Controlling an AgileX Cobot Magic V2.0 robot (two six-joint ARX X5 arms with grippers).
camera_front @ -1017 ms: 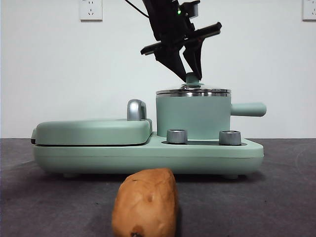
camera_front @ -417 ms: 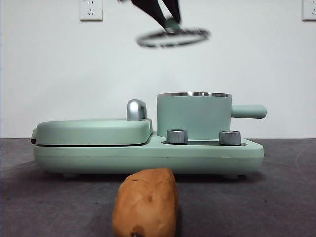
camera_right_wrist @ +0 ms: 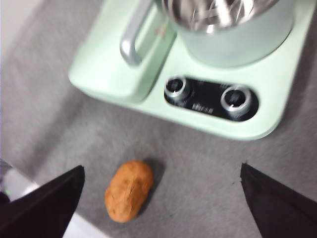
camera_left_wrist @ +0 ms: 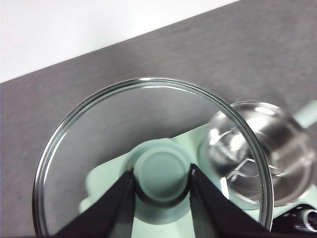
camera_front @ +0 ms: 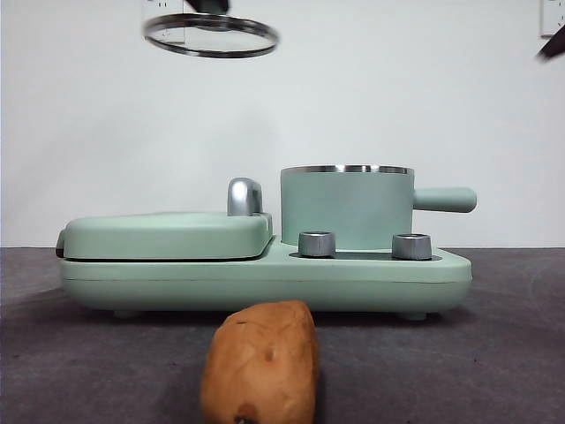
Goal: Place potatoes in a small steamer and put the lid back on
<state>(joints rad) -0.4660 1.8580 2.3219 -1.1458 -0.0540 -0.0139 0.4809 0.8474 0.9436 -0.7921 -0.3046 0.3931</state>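
Lid off | left gripper [camera_left_wrist: 161, 176] clamps the knob of the lid [camera_front: 211, 34], high above the grill plate [camera_front: 168, 235] | small steamer [camera_front: 346, 206] stands uncovered | right gripper [camera_right_wrist: 161, 196] spread in the air to the right of the potato [camera_right_wrist: 129, 190] on the table | next, likely: grasp potato.

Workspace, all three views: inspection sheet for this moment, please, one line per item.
Surface: dark grey table, matte.
Potato: lies on the table in front of the cooker, untouched.
Small steamer: sits open on the mint-green cooker base; steel inside, no potato in it.
Lid: held high in the air above the grill cover.
Clutter: nothing seen.
Left gripper: jaws shut on the lid's knob.
Right gripper: jaws wide open, in the air to the right of the potato and the two control dials.
Cables: nothing seen.
Surroundings: white wall with sockets.
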